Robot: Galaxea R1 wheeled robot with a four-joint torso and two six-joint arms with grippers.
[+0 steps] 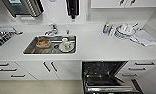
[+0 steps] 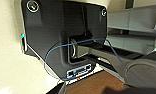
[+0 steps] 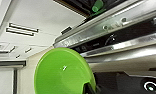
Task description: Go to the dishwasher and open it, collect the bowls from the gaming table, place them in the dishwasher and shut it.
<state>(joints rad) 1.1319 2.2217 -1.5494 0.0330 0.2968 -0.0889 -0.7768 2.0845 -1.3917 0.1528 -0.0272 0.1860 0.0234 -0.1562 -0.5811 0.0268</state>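
Bright green bowl (image 3: 62, 72) hangs beside the open dishwasher (image 1: 104, 75); no writing legible.

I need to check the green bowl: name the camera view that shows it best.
The right wrist view: the green bowl looms large beside the open dishwasher. The head view gives only a green speck at its bottom edge; the left wrist view adds nothing.

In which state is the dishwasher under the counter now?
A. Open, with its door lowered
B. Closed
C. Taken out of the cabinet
A: in the head view the dishwasher shows a dark interior with its door folded down, to the right below the sink.
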